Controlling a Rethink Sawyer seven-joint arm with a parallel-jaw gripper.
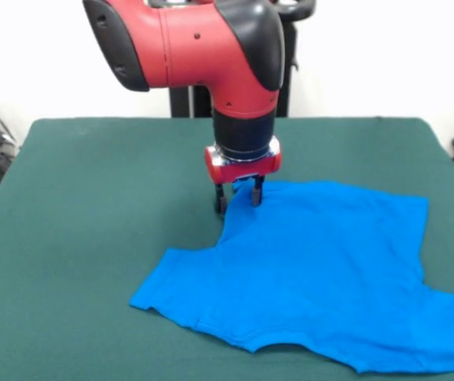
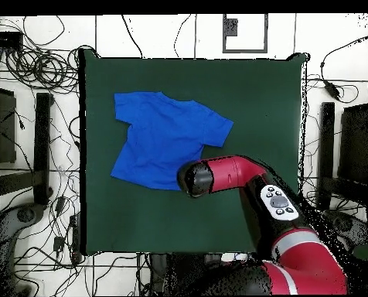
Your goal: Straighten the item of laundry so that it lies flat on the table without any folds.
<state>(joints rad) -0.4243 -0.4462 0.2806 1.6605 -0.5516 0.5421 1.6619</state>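
The bright blue T-shirt lies spread on the green table, collar toward the near edge and one sleeve to each side. Its far left hem corner rises slightly between my fingers. My gripper stands low over that corner, pointing down, one finger on the bare table beside the shirt and the other on the cloth. The jaws are apart. In the overhead view the shirt lies left of centre, and my arm's wrist covers the gripper at the shirt's lower right corner.
The arm reaches in from the lower right of the overhead view. Cables and stands lie on the floor around the table. The shirt's right sleeve lies close to the table's near right edge.
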